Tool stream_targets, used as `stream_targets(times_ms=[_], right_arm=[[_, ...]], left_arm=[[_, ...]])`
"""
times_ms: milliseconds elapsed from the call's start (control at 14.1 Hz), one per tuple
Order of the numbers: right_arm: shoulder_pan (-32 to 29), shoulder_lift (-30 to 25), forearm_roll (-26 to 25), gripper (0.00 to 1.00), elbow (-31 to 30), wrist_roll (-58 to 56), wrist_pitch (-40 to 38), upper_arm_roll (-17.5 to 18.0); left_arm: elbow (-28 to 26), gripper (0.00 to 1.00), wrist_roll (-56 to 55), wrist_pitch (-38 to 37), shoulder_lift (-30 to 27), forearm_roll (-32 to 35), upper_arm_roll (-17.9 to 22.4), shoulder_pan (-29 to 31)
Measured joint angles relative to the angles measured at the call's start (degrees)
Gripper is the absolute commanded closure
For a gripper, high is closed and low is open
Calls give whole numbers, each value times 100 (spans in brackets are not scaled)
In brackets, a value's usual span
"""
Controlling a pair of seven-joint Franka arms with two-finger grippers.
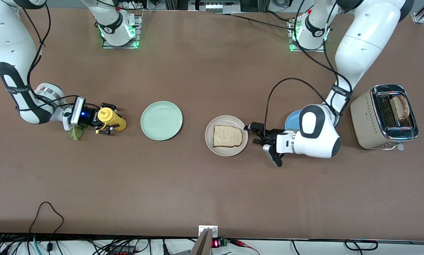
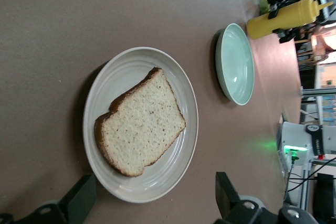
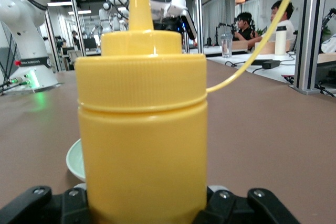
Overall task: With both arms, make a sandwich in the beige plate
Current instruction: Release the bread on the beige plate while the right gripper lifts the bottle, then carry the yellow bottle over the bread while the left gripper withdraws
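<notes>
The beige plate (image 1: 212,141) sits mid-table with one slice of speckled toast (image 1: 227,136) on it. My left gripper (image 1: 253,134) is open and empty, low beside the plate toward the left arm's end. In the left wrist view the plate (image 2: 178,171) and toast (image 2: 140,124) lie just ahead of my open fingers (image 2: 79,200). A second toast slice (image 1: 399,108) stands in the toaster (image 1: 364,120). A green lettuce leaf (image 1: 76,132) lies on the table under my right wrist. My right gripper (image 1: 107,119) is shut on an upright yellow squeeze bottle (image 1: 115,121), which fills the right wrist view (image 3: 142,129).
A mint-green plate (image 1: 161,120) lies between the bottle and the beige plate, and also shows in the left wrist view (image 2: 235,64). A blue plate (image 1: 292,120) is partly hidden under my left arm. The toaster stands at the left arm's end of the table.
</notes>
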Motion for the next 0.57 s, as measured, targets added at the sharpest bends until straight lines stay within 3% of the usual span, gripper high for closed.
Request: stream_targets(times_ms=[568], right_arm=[[1018, -1212, -171, 68, 19, 1773, 1878, -3]], left_arm=[[10, 0, -2064, -679, -848, 2824, -74, -264]])
